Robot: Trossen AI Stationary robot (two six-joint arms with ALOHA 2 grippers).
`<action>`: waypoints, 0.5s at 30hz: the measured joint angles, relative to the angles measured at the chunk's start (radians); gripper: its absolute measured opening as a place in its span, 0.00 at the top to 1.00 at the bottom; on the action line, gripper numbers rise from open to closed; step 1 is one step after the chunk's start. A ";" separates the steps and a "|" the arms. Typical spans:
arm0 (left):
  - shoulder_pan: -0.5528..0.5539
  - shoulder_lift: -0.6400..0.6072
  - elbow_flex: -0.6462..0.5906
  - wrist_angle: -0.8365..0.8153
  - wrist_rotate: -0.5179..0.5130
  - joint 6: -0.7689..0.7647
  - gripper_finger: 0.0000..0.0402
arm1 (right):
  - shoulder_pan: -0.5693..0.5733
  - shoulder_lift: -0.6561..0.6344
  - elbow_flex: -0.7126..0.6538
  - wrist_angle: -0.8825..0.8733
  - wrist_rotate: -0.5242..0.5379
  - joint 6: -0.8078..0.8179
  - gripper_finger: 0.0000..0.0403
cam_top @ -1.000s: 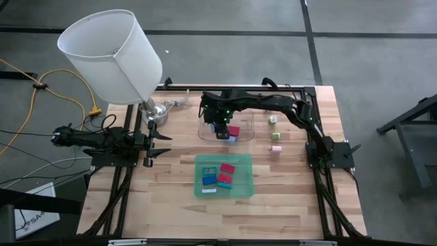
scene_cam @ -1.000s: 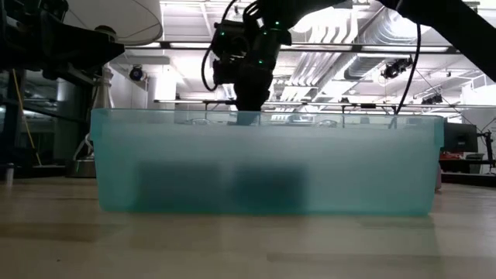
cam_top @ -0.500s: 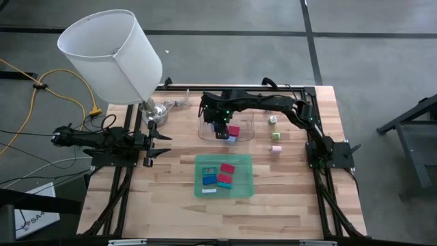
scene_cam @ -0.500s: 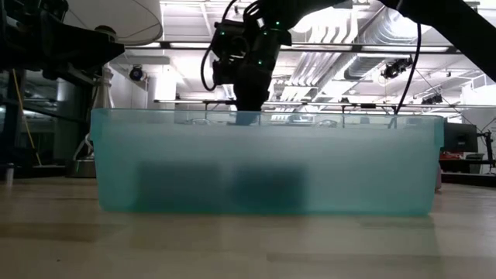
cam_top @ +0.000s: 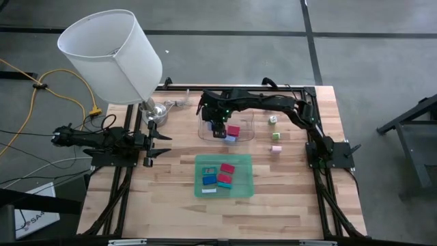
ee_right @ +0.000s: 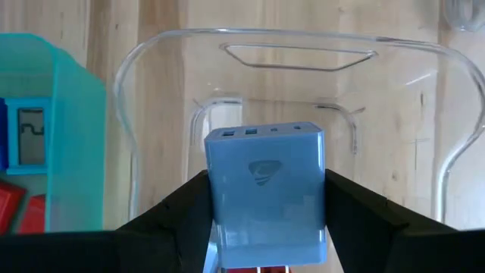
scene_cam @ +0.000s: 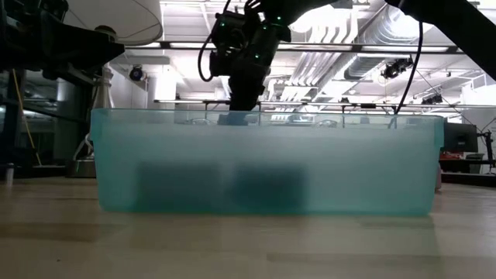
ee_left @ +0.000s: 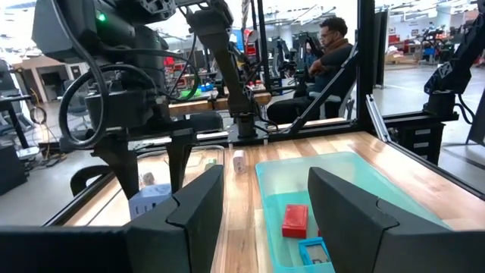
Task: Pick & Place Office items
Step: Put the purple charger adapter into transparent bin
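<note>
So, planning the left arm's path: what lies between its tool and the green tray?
Only bare wooden table, as the high view shows. The left tool waits open at the table's left edge; the green tray sits clear of it toward the middle.

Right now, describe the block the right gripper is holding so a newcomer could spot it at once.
Start at the clear plastic tray on the far side of the wooden table, beyond the green translucent tray. Above it the right gripper is clamped on a pale blue rectangular block. Small ports along one edge and a faint embossed logo distinguish it from the red block.
</note>
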 joint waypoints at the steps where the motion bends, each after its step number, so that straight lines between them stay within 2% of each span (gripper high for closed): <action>1: 0.000 0.000 0.000 0.000 0.000 0.000 0.54 | 0.000 0.003 0.000 0.003 0.000 0.005 0.48; 15: 0.000 0.000 0.000 0.000 0.000 0.000 0.54 | 0.005 0.057 0.000 0.028 -0.045 0.045 0.48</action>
